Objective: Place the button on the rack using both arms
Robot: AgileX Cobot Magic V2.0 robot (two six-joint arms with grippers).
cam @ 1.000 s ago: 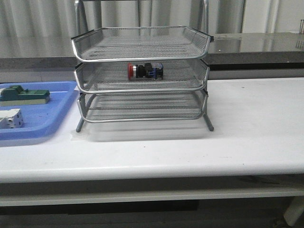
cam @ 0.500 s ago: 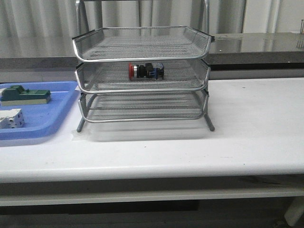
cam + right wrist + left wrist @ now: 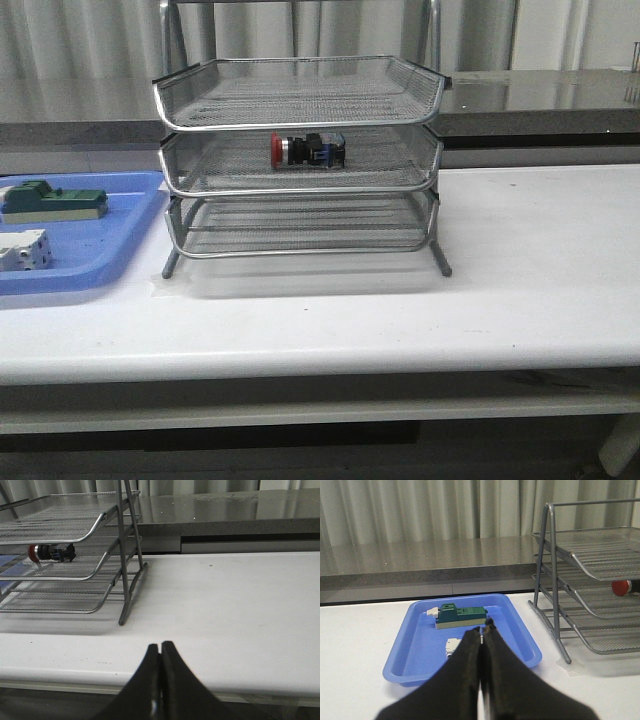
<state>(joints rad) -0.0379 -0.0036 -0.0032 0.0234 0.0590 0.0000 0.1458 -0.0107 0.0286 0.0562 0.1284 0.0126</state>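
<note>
The button lies on its side in the middle tray of the silver wire rack, red head to the left. It also shows in the right wrist view, and its red head shows in the left wrist view. My left gripper is shut and empty, held in front of the blue tray, well left of the rack. My right gripper is shut and empty over the table's front edge, right of the rack. Neither arm shows in the front view.
A blue plastic tray at the left holds a green-and-grey block and a white boxy component. A grey counter runs behind the white table.
The rack has stayed still. The button stays in the middle tray.
</note>
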